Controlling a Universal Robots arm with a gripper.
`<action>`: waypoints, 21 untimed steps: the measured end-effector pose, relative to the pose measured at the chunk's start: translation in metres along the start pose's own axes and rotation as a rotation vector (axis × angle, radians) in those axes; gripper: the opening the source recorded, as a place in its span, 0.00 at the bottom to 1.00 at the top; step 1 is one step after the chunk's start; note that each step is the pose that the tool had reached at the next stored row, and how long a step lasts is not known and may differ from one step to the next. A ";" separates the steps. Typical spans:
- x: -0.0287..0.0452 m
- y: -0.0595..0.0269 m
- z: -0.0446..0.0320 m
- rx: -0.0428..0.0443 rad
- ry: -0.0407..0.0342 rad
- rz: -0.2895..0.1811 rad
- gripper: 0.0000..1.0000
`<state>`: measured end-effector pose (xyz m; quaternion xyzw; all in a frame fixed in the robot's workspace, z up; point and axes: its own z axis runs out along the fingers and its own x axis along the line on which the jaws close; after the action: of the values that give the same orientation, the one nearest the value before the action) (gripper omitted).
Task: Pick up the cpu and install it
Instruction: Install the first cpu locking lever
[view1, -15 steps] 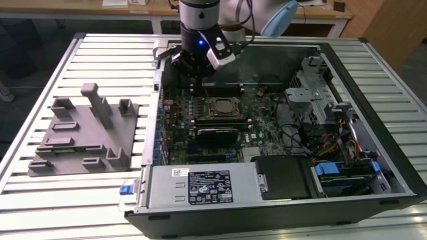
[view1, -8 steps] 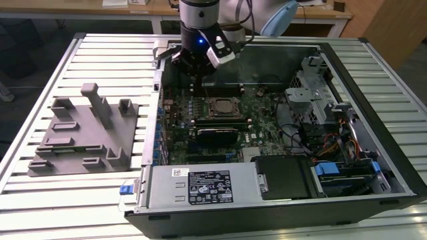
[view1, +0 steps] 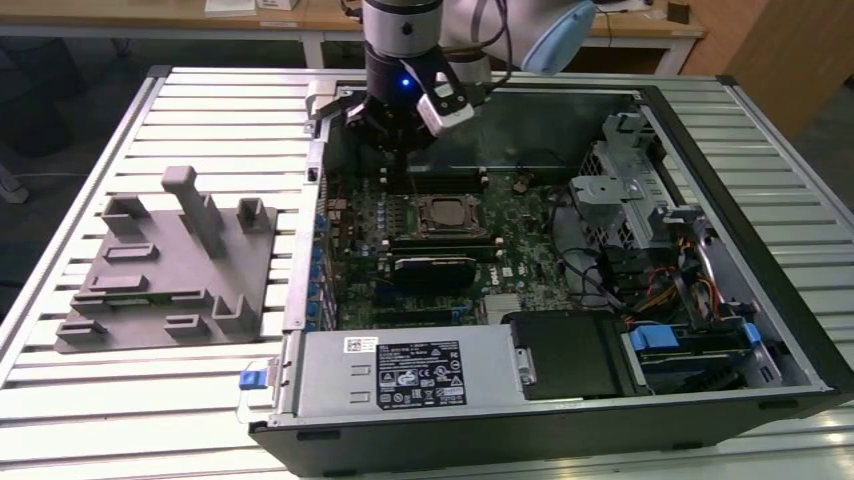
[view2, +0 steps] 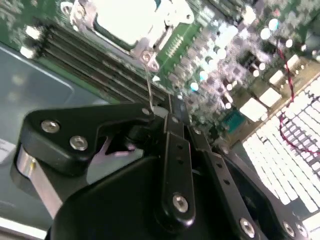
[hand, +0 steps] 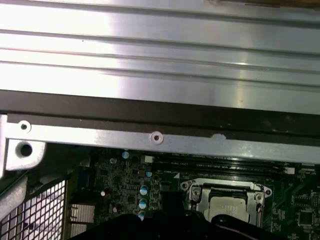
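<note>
While the robot arm reaches down from the top of the exterior view, its black gripper (view1: 396, 135) hangs over the far end of an open computer case (view1: 747, 250) that lies flat on a ribbed metal table (view1: 134, 420). Inside the case sits a green circuit board (view1: 527, 215), and the cpu (view1: 443, 213) rests in its square socket at the middle of that board, at about six o'clock from the gripper and a little apart from it. The jaws are shut together. In the second wrist view the gripper's black linkage bars (view2: 172, 150) fill the foreground, with the pale silver top of the cpu (view2: 127, 20) at about eleven o'clock beyond them, framed by a metal socket bracket (view2: 145, 52). In the first wrist view the cpu (hand: 227, 205) sits in its socket below the case's metal edge rail (hand: 155, 137). Close beside the case, at nine o'clock from it in the exterior view, a grey plastic fixture (view1: 167, 270) with upright posts stands on the table. A silver power supply box (view1: 400, 375) fills the near corner of the case, at about six o'clock from the cpu.
</note>
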<state>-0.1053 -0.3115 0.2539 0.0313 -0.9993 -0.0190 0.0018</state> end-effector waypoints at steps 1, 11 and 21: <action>-0.0012 -0.0001 0.0000 -0.0001 0.0000 0.000 0.11; -0.0069 -0.0005 0.0000 -0.0002 0.0000 0.000 0.11; -0.0102 -0.0007 0.0000 -0.0002 0.0000 0.000 0.11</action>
<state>-0.0951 -0.3115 0.2538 0.0313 -0.9993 -0.0191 0.0018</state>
